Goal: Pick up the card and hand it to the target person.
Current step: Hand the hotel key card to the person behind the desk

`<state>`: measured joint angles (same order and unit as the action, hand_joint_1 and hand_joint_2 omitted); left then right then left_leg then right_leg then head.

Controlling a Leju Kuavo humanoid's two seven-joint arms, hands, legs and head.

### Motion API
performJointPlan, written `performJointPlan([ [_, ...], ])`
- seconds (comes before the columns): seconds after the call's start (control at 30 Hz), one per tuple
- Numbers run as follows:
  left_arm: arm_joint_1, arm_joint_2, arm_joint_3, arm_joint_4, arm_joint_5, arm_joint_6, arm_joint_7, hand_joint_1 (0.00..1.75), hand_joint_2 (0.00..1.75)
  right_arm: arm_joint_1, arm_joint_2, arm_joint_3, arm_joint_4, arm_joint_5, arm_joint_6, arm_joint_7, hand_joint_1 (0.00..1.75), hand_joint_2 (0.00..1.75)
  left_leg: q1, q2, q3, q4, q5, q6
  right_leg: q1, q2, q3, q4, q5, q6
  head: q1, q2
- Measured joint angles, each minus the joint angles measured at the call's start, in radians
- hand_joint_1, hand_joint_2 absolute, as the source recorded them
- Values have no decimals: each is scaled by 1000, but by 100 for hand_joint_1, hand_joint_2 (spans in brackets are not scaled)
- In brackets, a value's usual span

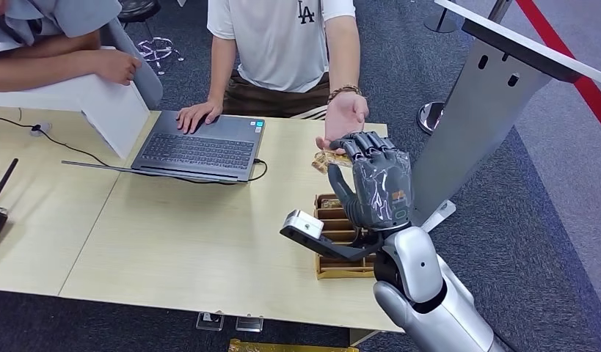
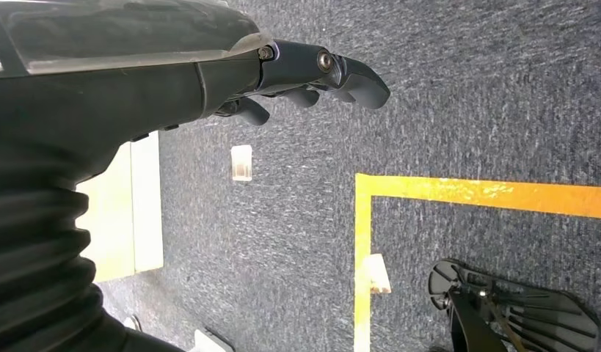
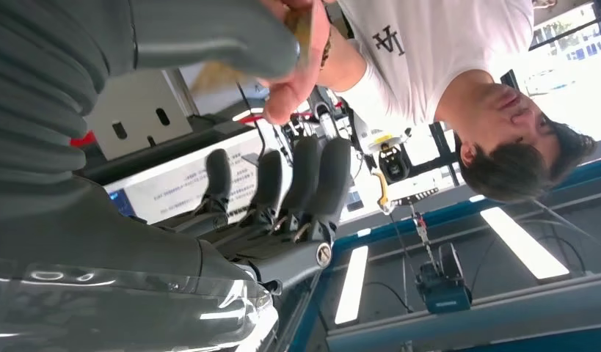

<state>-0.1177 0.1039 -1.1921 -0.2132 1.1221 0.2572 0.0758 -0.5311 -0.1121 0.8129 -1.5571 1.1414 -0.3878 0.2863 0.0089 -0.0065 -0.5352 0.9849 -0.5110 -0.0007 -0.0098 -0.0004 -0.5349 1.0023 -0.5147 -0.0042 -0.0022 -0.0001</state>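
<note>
Right hand [image 1: 372, 176] raised over bench [image 1: 172, 242], open, card [image 1: 328, 160] released to person's upturned palm [image 1: 346, 114]. Left hand [image 2: 312, 77] hangs, loosely curled, holding nothing.

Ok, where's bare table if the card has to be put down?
Widest bare table is between the laptop and the near edge, left of the wooden tray. It is crowded around the right hand, where the person's open palm has the card.
</note>
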Motion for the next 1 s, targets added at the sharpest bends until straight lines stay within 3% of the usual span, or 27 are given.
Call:
performJointPlan([
  [0.1, 0, 0, 0, 0, 7, 0, 2, 0, 0, 1, 5, -1, 12, -60, -7, -16, 0, 175, 0, 0, 0, 0, 0, 0, 0, 0, 0, 0, 0, 0, 0, 0],
  [0.23, 1, 0, 0, 0, 12, -1, -1, 0, 0, 15, 5, -18, 17, -272, -8, -67, 0, 175, 0, 0, 0, 0, 0, 0, 0, 0, 0, 0, 0, 0, 1, 0],
  [0.4, 2, 0, 0, 0, 20, -4, -3, 0, 0, 55, -1, -59, 16, -603, 4, -158, 0, 175, 0, 0, 1, 0, 0, 0, 0, 0, 0, 0, 0, 0, 1, 0],
  [0.63, 3, 1, 1, 0, 33, 0, 0, 0, 0, 154, -42, -137, -9, -1087, 93, -277, 0, 175, 0, 0, 0, 0, 0, 0, 0, 0, -1, 0, 0, 0, 1, 0],
  [0.77, 4, 1, 1, 0, 41, 5, 3, 0, 0, 221, -75, -186, -39, -1212, 116, -303, 0, 175, 0, 0, 0, 0, 0, 0, 0, 0, -1, -1, 0, 0, 0, 0],
  [1.0, 5, 2, 3, 0, 44, 11, 4, 0, 0, 341, -128, -270, -109, -1269, 128, -302, 0, 175, 0, 0, 0, 0, 0, 0, 0, 0, -1, -1, 0, 0, 1, 0],
])
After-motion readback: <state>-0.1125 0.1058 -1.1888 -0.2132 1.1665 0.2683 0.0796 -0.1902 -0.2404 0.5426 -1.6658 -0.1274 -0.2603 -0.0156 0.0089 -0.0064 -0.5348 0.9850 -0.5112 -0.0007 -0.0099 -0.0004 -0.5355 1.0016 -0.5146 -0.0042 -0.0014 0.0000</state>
